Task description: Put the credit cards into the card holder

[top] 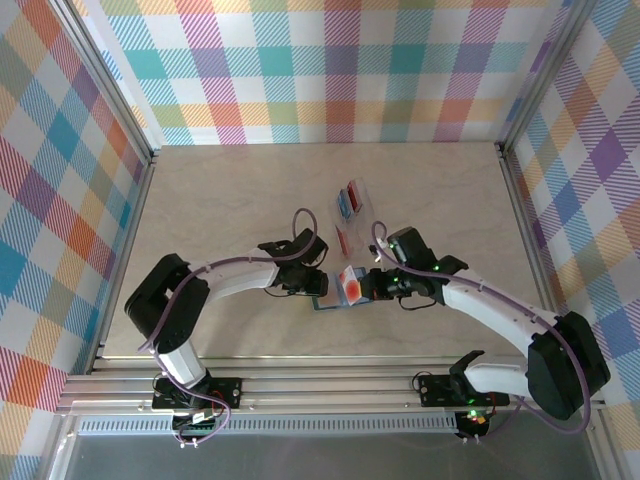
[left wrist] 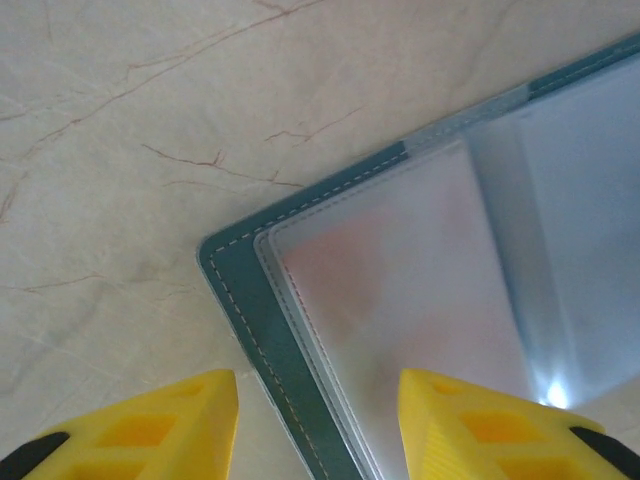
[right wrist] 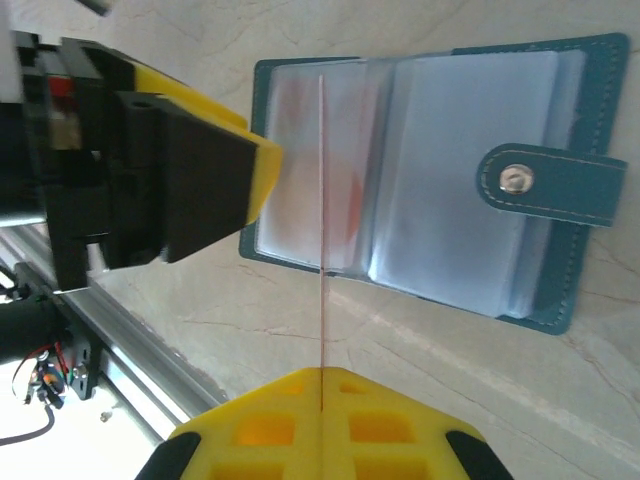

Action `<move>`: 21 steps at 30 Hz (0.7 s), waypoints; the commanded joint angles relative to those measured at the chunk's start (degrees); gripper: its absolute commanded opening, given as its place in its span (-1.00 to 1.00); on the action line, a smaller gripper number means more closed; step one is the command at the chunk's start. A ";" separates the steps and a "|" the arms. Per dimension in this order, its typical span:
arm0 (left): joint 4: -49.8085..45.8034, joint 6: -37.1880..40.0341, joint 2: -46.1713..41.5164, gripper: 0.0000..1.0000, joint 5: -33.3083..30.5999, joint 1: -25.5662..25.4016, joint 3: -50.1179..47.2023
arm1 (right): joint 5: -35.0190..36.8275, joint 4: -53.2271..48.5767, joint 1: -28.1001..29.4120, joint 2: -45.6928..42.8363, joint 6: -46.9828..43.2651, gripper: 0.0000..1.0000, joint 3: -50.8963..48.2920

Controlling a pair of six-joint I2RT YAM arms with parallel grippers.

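The teal card holder [right wrist: 545,185] lies open on the table, its clear sleeves up and its snap tab to the right. My right gripper [right wrist: 322,372] is shut on a thin red credit card [right wrist: 322,200], seen edge-on, with its far end over the holder's left sleeves. From above, the red card [top: 352,288] sits over the holder [top: 326,300], between both grippers. My left gripper [left wrist: 318,430] is open, its yellow fingers [left wrist: 190,425] standing either side of the holder's stitched edge [left wrist: 235,290]. A faint red shows through the frosted sleeve [left wrist: 340,260].
A clear plastic case [top: 362,190] behind the grippers holds a blue card [top: 346,204] and a red one [top: 355,195]; another red card [top: 343,240] stands in its front part. The aluminium rail [top: 300,385] runs along the near table edge.
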 commanded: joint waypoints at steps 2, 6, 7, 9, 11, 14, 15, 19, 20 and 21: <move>-2.07 0.96 2.24 -0.11 -4.11 -1.27 1.62 | -3.85 4.39 0.19 0.10 1.40 -1.00 -1.36; -2.19 0.39 3.43 -0.18 -4.68 -1.45 0.69 | -5.00 5.65 0.19 1.67 2.11 -1.00 -1.58; -2.14 0.30 3.36 -0.19 -4.87 -1.56 0.27 | -5.04 6.00 0.22 1.99 2.44 -1.00 -1.76; -2.13 0.00 3.41 -0.21 -4.88 -1.59 -0.27 | -5.22 6.27 0.11 2.71 2.77 -1.00 -1.94; -1.82 -0.15 3.44 -0.23 -4.59 -1.68 -0.53 | -5.46 6.72 -0.05 3.83 3.18 -1.00 -2.14; -1.79 -0.32 3.52 -0.27 -4.66 -1.79 -1.14 | -5.48 6.61 -0.42 5.95 4.07 -1.00 -2.22; -1.78 -0.43 3.46 -0.28 -4.65 -1.80 -1.46 | -5.51 6.78 -0.57 6.24 4.29 -1.00 -2.41; -0.62 -0.85 3.38 -0.31 -3.96 -1.79 -2.90 | -5.47 8.10 -1.12 6.40 5.29 -1.00 -3.95; -0.37 -0.97 3.58 -0.32 -3.73 -1.89 -3.10 | -5.39 8.27 -1.10 6.53 5.31 -1.00 -4.08; -0.19 -1.04 3.68 -0.32 -3.56 -1.86 -3.21 | -5.29 8.32 -1.20 6.77 5.33 -1.00 -4.16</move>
